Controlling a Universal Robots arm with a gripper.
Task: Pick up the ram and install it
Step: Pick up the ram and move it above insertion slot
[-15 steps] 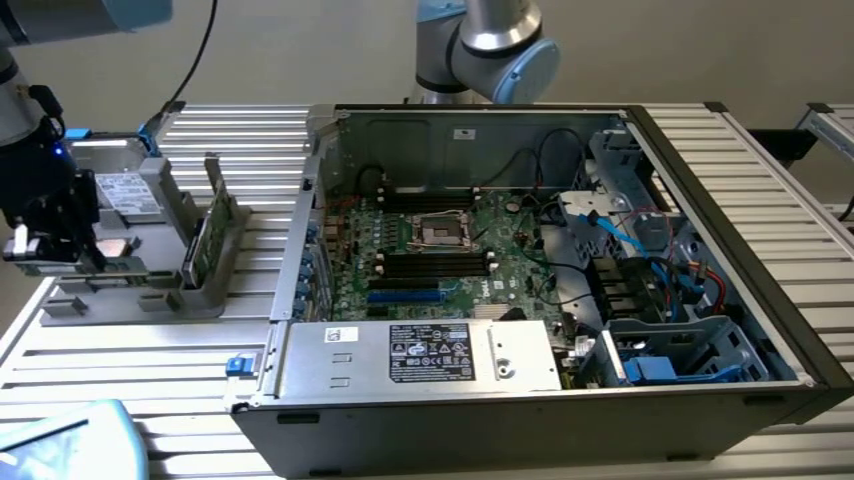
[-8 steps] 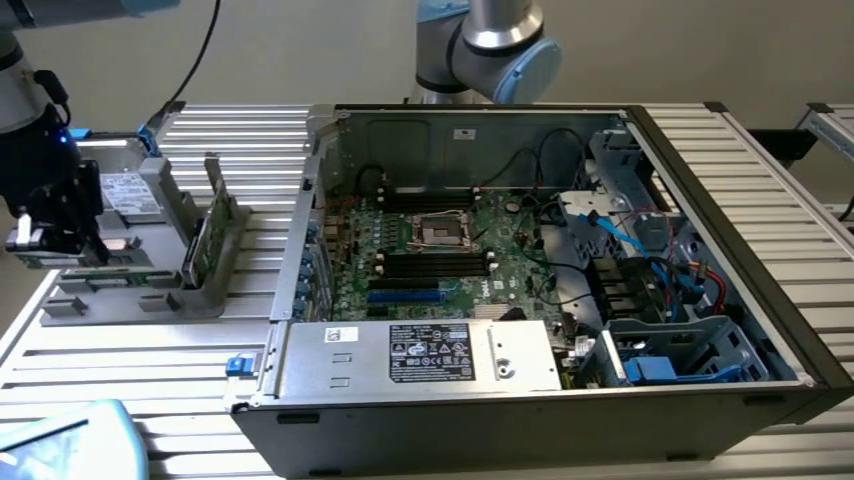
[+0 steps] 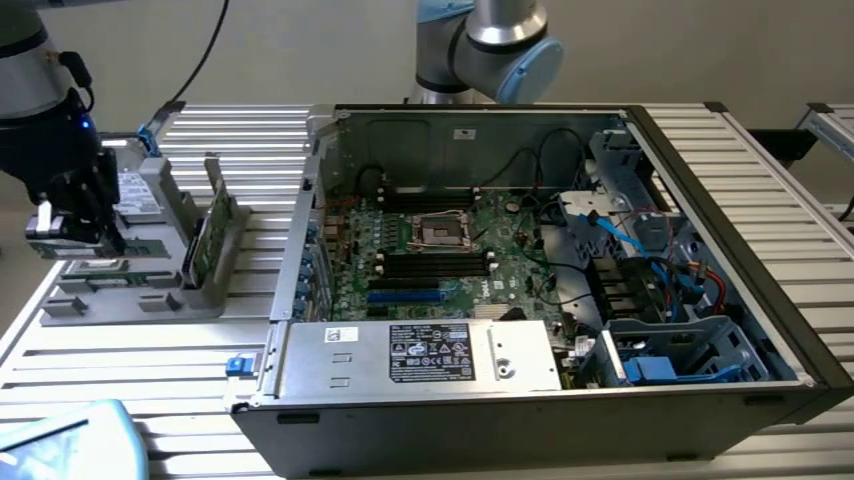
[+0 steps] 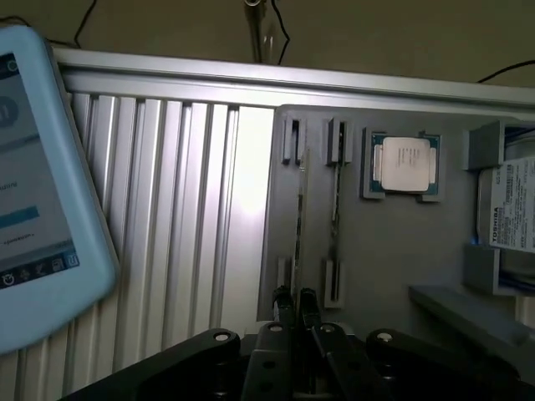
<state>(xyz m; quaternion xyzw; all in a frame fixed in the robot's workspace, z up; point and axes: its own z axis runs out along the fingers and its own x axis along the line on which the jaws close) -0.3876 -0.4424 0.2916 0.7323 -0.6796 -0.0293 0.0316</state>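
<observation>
Ribbed aluminium tabletop [image 3: 134,350] carries a grey holder [image 3: 120,295] [image 4: 376,267] and, well apart, an open computer case [image 3: 747,400]. You have the gripper [image 3: 80,235] [image 4: 297,305] above the holder, at the exterior view's left, fingers drawn together with the ram between them. The ram [image 3: 211,215] [image 4: 299,209] is lifted clear of its holder slot, a second stick [image 4: 334,200] just beside it. Your fingertips touch the ram.
</observation>
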